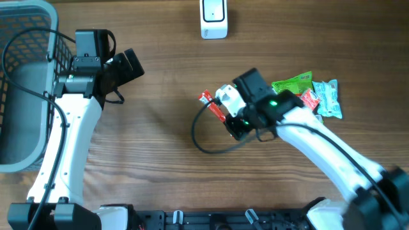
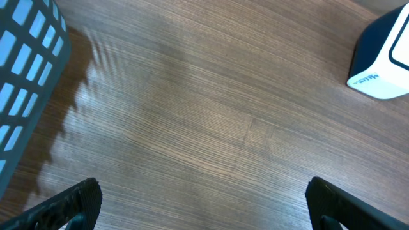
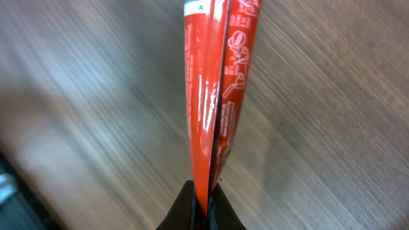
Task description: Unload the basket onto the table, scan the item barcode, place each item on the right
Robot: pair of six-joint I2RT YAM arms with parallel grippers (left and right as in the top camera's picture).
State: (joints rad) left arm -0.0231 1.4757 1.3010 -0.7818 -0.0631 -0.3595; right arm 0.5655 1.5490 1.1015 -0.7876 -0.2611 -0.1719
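Note:
My right gripper (image 1: 220, 108) is shut on a red snack packet (image 1: 209, 103) and holds it above the middle of the table. In the right wrist view the red packet (image 3: 214, 96) sticks up edge-on from between the closed fingers (image 3: 185, 207), its white print partly visible and no barcode showing. The white barcode scanner (image 1: 214, 19) stands at the table's far edge, some way beyond the packet. Near the basket, my left gripper (image 1: 131, 64) is open and holds nothing. Its wide-spread fingertips (image 2: 71, 201) frame bare wood, with the scanner (image 2: 383, 57) at the upper right.
A grey mesh basket (image 1: 22, 96) fills the left side, close to the left arm; its wall (image 2: 25, 76) shows in the left wrist view. A pile of green, red and blue packets (image 1: 313, 96) lies right of the right arm. A black cable (image 1: 203, 142) loops under the right gripper.

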